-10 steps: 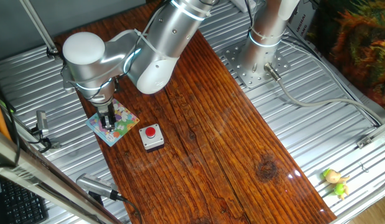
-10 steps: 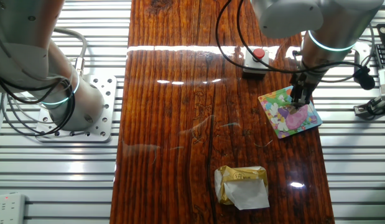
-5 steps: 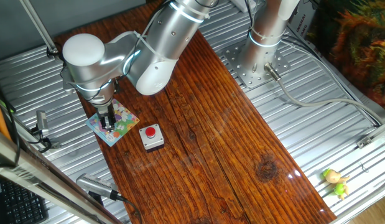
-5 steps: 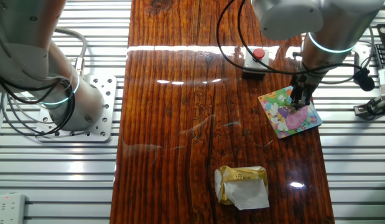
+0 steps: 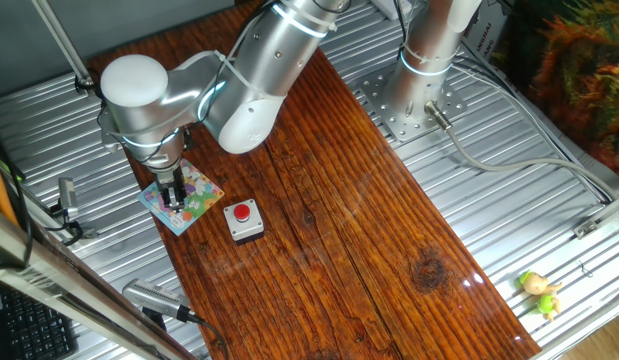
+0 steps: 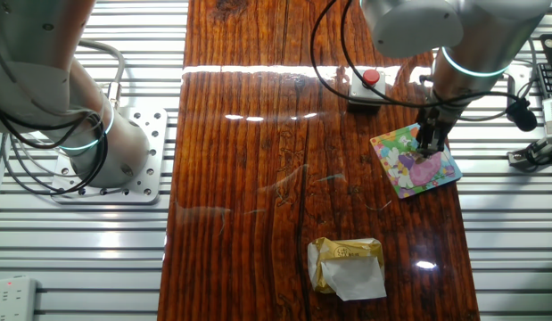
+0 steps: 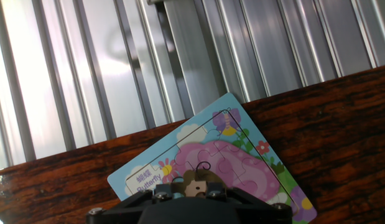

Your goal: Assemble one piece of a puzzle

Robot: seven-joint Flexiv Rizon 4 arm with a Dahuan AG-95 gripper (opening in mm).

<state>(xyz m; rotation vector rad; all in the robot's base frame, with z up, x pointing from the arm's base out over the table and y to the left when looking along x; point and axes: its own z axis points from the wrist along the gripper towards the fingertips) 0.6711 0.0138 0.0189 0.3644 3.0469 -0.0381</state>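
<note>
Over at the far edge of the wooden table point(image 5: 329, 210) the arm point(image 5: 239, 90) is bent sharply over, its big rounded joint hanging above the corner and the wrist pointing straight down. The gripper point(image 5: 173, 199) stands upright on the puzzle point(image 5: 194, 195), fingertips right down at the board's surface — from the other side it looks the same, the gripper point(image 6: 428, 145) planted on the puzzle point(image 6: 409, 160).

That puzzle is a small square board with a light-blue border and a pastel cartoon in pink, green and yellow. It lies flat and a little askew, just beside the table's edge where the wood meets the ribbed metal. A grey box with a red button point(image 5: 243, 219) sits near it, apart.

From the hand camera the puzzle point(image 7: 242, 162) fills the lower half, but the gripper's dark body blocks the bottom — I can't tell whether the fingers are spread or pinching anything, and I can't pick out the loose piece at all.
</note>
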